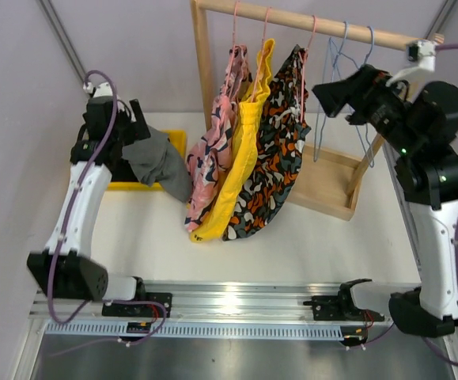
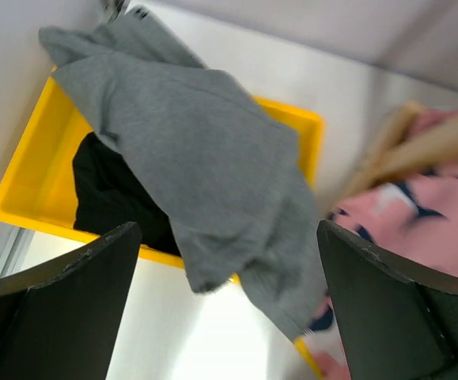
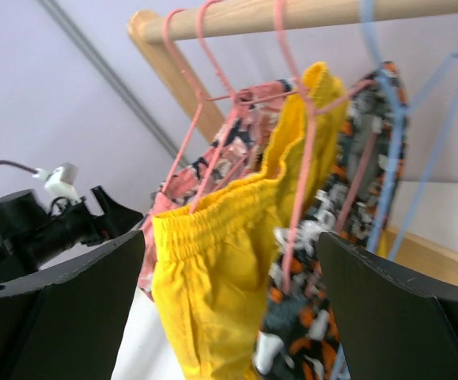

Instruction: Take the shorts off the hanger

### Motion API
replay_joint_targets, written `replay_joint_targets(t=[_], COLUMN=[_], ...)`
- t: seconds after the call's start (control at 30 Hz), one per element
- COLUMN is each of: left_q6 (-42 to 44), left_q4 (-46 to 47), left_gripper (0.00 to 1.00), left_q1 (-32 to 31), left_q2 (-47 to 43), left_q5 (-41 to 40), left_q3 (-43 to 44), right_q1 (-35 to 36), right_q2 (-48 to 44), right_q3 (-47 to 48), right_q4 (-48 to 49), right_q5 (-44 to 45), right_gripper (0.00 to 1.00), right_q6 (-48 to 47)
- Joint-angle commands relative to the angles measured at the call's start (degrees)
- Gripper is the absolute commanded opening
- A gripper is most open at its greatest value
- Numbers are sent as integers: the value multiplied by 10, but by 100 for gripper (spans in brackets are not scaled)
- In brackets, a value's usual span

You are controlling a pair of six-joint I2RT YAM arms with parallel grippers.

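From above, three pairs hang on pink hangers from the wooden rail (image 1: 308, 20) at the far side of the tabletop (image 1: 308, 245): the pink shark-print shorts (image 1: 213, 150) on the left, the yellow shorts (image 1: 243, 146) in the middle and the camouflage shorts (image 1: 280, 134) on the right. Two blue hangers (image 1: 347, 55) further right carry nothing.

The grey shorts (image 1: 159, 162) lie draped over the right rim of the yellow bin (image 1: 177, 141) at the far left, one end spilling toward the pink pair. The left gripper (image 1: 134, 131) is above them.

The left wrist view looks into the bin, where the black shorts (image 2: 110, 198) lie under the grey pair. It also shows the left gripper's fingers (image 2: 94, 277) spread wide, released, with nothing pinched.

The right gripper (image 1: 327, 95) is raised near the rail, just right of the camouflage pair. Its wrist view shows its fingers (image 3: 78, 293) equally wide apart, grasping nothing, facing the yellow waistband.
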Motion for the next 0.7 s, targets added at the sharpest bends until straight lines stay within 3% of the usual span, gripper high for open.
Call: replay_joint_targets(t=[0.0,0.3,0.47,0.67], left_q6=[-10,-25,-18,-33], left_q4=[38,30,19,26], left_gripper=[99,99,99,99], left_q1=[-11,-13,-13,-14], left_q2=[-106,-307,-350,-369], left_q5=[25,82,90,123], left_q3=[-69,-216,-247,-268], right_q1=[46,52,53,53], right_q2=[52,120,141,158], right_q3=[58,52,30,2], right_q4=[9,44,65,83], right_q5=[37,81,86,86], right_gripper=[99,97,95,85], right_q6=[-28,-36,-29,-18])
